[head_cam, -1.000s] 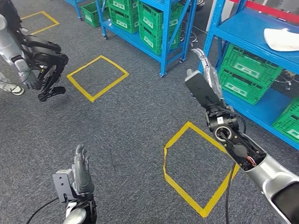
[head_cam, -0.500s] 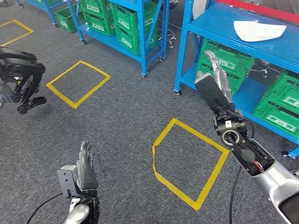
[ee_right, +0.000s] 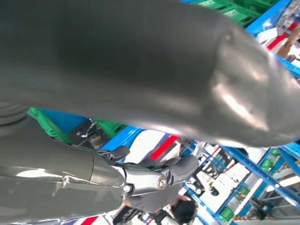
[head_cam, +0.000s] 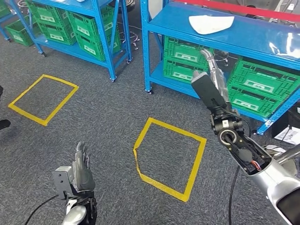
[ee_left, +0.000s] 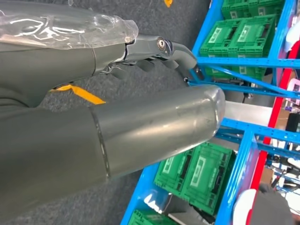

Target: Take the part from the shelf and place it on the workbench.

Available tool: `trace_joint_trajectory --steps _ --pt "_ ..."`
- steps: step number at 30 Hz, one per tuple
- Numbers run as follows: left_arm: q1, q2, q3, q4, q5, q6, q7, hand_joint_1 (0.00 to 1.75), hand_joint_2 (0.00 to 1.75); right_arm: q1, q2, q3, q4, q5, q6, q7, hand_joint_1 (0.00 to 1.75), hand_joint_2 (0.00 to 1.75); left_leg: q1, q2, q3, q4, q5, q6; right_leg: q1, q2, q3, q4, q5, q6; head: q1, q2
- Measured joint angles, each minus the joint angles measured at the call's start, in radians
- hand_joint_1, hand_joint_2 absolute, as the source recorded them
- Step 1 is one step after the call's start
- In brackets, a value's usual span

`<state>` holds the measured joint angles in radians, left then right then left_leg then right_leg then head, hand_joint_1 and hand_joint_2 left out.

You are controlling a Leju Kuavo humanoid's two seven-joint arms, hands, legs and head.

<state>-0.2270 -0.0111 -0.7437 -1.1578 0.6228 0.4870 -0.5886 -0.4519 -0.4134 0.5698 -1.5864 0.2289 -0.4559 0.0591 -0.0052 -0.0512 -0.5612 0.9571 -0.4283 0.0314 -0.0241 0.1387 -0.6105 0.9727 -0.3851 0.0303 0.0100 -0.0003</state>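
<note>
Floor: grey carpet point(head_cam: 106, 112) runs under everything in the head view, marked with yellow tape squares, one point(head_cam: 169, 157) in front of the robot and one point(head_cam: 43, 99) off to its left.
Near shelf: a blue steel shelf unit point(head_cam: 244, 40) stands ahead and to the right, its upper deck lit and glossy, a red strip along its back edge.
Far shelf: a second blue shelf unit point(head_cam: 102, 37) stands to the left of the first, with a gap of carpet between them.
Crates: green plastic crates point(head_cam: 260, 86) sit on the lower level of the near shelf, side by side; more green crates point(head_cam: 83, 30) fill the far shelf.
Right arm: the silver arm point(head_cam: 254, 164) reaches up and forward from the lower right toward the near shelf.
Part: a flat white part point(head_cam: 211, 23) lies on the upper deck of the near shelf, well apart from both hands.
Right hand: the right hand point(head_cam: 212, 82) is raised in front of the crates, below the deck's edge, fingers stretched out straight and holding nothing.
Left hand: the left hand point(head_cam: 82, 171) is low over the carpet, fingers extended and apart, empty; the left wrist view shows its thumb point(ee_left: 159, 126) clear of the fingers point(ee_left: 166, 49).
</note>
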Motion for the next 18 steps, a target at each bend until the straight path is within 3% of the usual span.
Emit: trace_joint_trajectory --steps 2,4,6,7,8,10,12,13,15,16,18 --pt "-0.002 -0.004 0.000 0.000 0.001 0.002 -0.001 0.00 0.00 0.001 -0.005 -0.004 -0.004 0.001 0.000 0.001 0.00 0.00 0.005 0.022 0.006 -0.020 0.011 0.005 0.004 -0.037 -0.014 0.020 -0.017 0.007 0.006 0.000" --pt "-0.001 -0.007 -0.001 0.000 0.003 0.005 -0.002 0.00 0.00 -0.001 -0.008 -0.007 -0.005 0.001 0.002 0.001 0.00 0.00 0.007 0.046 0.010 -0.033 0.017 0.009 0.008 -0.099 -0.058 0.121 -0.078 0.012 0.020 0.000" --pt "0.003 -0.007 -0.001 0.001 0.005 0.008 -0.003 0.00 0.00 0.000 -0.009 -0.006 -0.005 0.001 0.007 0.002 0.00 0.00 0.007 0.071 0.009 -0.033 0.018 0.010 0.004 -0.123 -0.110 0.248 -0.135 0.020 0.031 0.000" --pt "0.005 -0.007 -0.001 0.001 0.007 0.010 -0.005 0.00 0.00 0.001 -0.009 -0.006 -0.004 0.001 0.010 0.001 0.00 0.00 0.007 0.083 0.008 -0.032 0.017 0.009 0.001 -0.128 -0.117 0.273 -0.138 0.024 0.035 0.000" --pt "0.006 -0.007 -0.001 0.001 0.009 0.012 -0.006 0.00 0.00 0.000 -0.009 -0.006 -0.004 0.001 0.012 0.000 0.00 0.00 0.008 0.095 0.007 -0.030 0.016 0.007 -0.002 -0.133 -0.105 0.260 -0.125 0.028 0.039 0.000" --pt "0.007 -0.007 -0.001 0.001 0.012 0.017 -0.011 0.00 0.00 -0.005 -0.009 -0.006 -0.003 0.001 0.015 -0.005 0.00 0.00 0.009 0.116 0.007 -0.022 0.010 -0.002 -0.006 -0.160 -0.033 0.134 -0.067 0.035 0.047 0.000" --pt "0.008 -0.006 -0.001 0.001 0.014 0.018 -0.014 0.00 0.00 -0.012 -0.009 -0.005 -0.002 0.000 0.017 -0.008 0.00 0.00 0.004 0.134 0.004 -0.008 0.002 -0.013 -0.002 -0.187 0.025 0.024 -0.036 0.028 0.054 0.000" --pt "0.009 -0.006 -0.001 0.001 0.015 0.018 -0.016 0.00 0.00 -0.014 -0.009 -0.005 -0.001 0.000 0.018 -0.009 0.00 0.00 0.001 0.141 0.002 -0.004 0.000 -0.017 0.001 -0.191 0.031 0.005 -0.036 0.021 0.053 0.000" --pt "0.011 -0.006 -0.001 0.001 0.016 0.019 -0.017 0.00 0.00 -0.015 -0.008 -0.004 0.001 -0.002 0.018 -0.010 0.00 0.00 0.000 0.157 0.001 -0.001 0.000 -0.024 0.003 -0.169 0.027 0.006 -0.035 0.004 0.044 0.000" --pt "0.011 -0.006 -0.001 0.001 0.016 0.018 -0.018 0.00 0.00 -0.015 -0.008 -0.004 0.001 -0.002 0.018 -0.011 0.00 0.00 0.002 0.155 0.000 0.005 -0.006 -0.030 0.003 -0.160 0.025 0.005 -0.032 -0.002 0.040 0.000" --pt "0.011 -0.006 -0.001 0.001 0.017 0.018 -0.018 0.00 0.00 -0.018 -0.008 -0.004 0.002 -0.004 0.018 -0.015 0.00 0.00 0.007 0.115 -0.024 0.066 -0.047 -0.041 -0.001 -0.142 0.025 0.003 -0.027 -0.013 0.032 0.000"
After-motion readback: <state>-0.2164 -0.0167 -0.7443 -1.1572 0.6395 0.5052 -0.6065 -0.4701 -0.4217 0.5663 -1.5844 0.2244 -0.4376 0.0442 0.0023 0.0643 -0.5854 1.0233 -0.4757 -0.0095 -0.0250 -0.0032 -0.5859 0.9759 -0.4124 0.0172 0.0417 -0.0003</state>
